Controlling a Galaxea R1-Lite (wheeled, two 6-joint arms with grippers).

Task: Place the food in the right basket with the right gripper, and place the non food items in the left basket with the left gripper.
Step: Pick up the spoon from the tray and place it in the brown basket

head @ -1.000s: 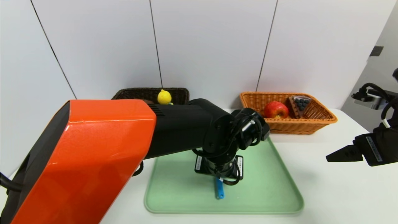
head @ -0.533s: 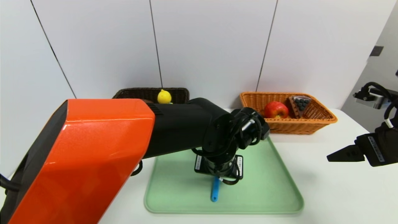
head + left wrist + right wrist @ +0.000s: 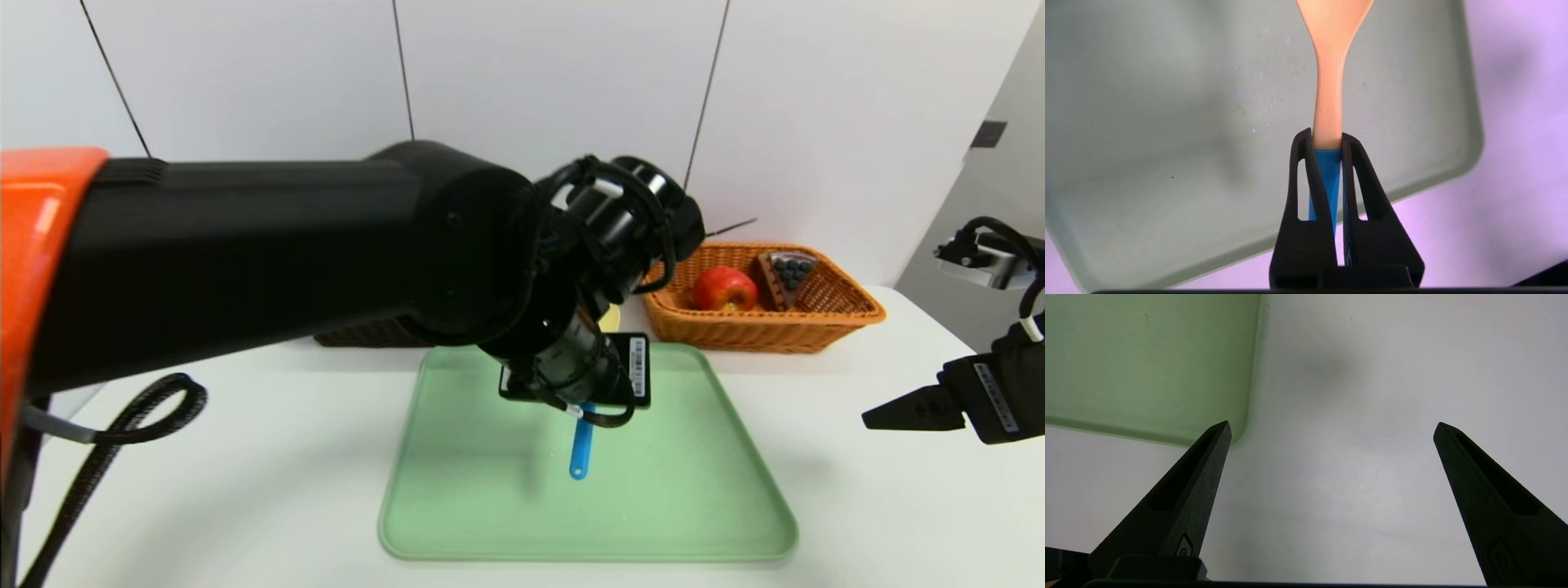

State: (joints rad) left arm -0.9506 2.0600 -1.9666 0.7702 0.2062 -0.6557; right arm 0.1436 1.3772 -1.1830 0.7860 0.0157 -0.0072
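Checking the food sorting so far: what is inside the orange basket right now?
The orange basket holds a red apple and a cake slice. The left arm covers only a bit of the basket's upper-left rim, so the inside is still visible.

An orange-shelled left arm [image 3: 33,269] at the frame's left continues in matte black with looped black cables and white barcode labels, and both grippers have black tapered, slotted fingers [image 3: 1188,490].
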